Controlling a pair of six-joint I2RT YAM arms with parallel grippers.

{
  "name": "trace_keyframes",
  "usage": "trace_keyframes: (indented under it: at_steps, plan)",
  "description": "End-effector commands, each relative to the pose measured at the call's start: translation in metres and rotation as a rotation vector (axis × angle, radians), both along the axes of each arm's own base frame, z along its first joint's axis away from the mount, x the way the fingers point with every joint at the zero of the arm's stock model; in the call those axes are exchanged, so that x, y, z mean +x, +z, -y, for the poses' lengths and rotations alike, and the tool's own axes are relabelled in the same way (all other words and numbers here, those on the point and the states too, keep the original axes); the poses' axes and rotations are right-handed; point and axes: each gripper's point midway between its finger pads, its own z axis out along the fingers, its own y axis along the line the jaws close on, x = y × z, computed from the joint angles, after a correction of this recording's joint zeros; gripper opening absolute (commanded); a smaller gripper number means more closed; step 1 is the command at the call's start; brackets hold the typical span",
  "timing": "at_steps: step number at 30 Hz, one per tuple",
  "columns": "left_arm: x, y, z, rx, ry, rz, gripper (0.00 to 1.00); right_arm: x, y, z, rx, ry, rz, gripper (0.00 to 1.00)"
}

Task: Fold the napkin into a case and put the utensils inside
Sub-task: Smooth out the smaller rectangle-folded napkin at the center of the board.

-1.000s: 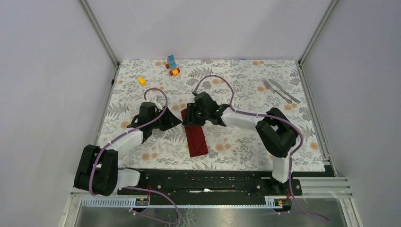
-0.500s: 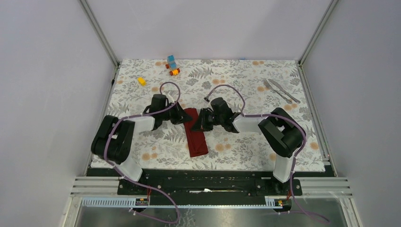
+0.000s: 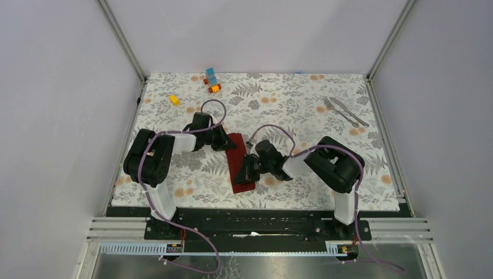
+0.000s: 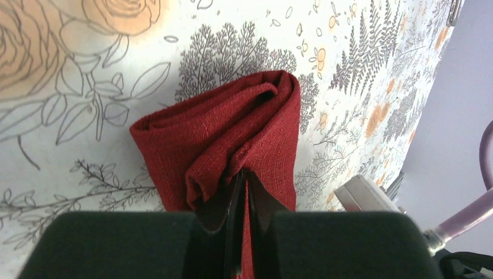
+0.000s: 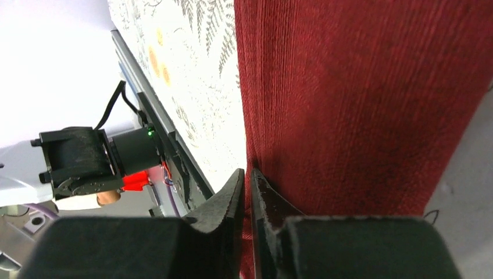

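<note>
On the floral tablecloth, the folded napkin is pressed by both low, inward-turned arms: far end by the left gripper, right edge by the right gripper.

From above, my left wrist and right wrist hide both sets of jaws. Beneath my left jaws the napkin runs off the bottom edge. Ahead of my right jaws it is cut off at the top and right. The utensils, far right of my jaws, are a fork and a knife.
</note>
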Motion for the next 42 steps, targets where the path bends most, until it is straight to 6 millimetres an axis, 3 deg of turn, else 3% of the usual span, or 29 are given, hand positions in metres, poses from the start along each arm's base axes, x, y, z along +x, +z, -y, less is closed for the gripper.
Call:
trace_keyframes:
  at_steps: [1,7,12,15,18,20,23,26,30,33,37,42]
  plan:
    - [0.022,-0.032,-0.027,0.167,0.061,0.016,0.11,-0.041,-0.021,0.017,-0.034,0.068,-0.072,0.16]
    - [0.025,-0.035,-0.030,0.187,0.064,0.015,0.10,-0.054,-0.023,0.037,-0.122,0.074,-0.051,0.18]
    - [0.032,-0.018,-0.025,0.169,0.048,0.036,0.13,-0.056,-0.032,0.052,-0.202,0.101,-0.026,0.18]
    - [0.038,0.017,-0.013,0.095,0.022,0.090,0.20,-0.046,-0.047,0.067,-0.304,0.073,0.003,0.18]
    - [0.040,0.071,0.001,0.000,-0.029,0.166,0.32,-0.041,-0.059,0.084,-0.358,0.072,-0.009,0.18]
    - [0.037,0.109,0.002,-0.023,-0.043,0.230,0.41,-0.045,-0.055,0.089,-0.382,0.119,0.019,0.19]
    - [0.030,0.155,-0.010,0.000,-0.022,0.323,0.49,-0.043,-0.026,0.084,-0.369,0.195,0.100,0.29]
    - [0.021,0.171,-0.031,0.034,0.023,0.360,0.52,-0.035,0.020,0.067,-0.314,0.235,0.174,0.41]
    - [0.001,0.164,-0.062,0.084,0.096,0.351,0.55,-0.007,0.071,0.041,-0.252,0.234,0.300,0.57]
    - [-0.022,0.148,-0.075,0.082,0.136,0.321,0.57,0.039,0.082,0.029,-0.335,0.170,0.445,0.63]
    - [-0.045,0.147,-0.077,0.031,0.178,0.335,0.59,0.101,0.077,0.021,-0.482,0.067,0.623,0.63]
    - [-0.062,0.141,-0.084,0.047,0.215,0.332,0.61,0.137,0.066,-0.001,-0.538,0.040,0.701,0.59]
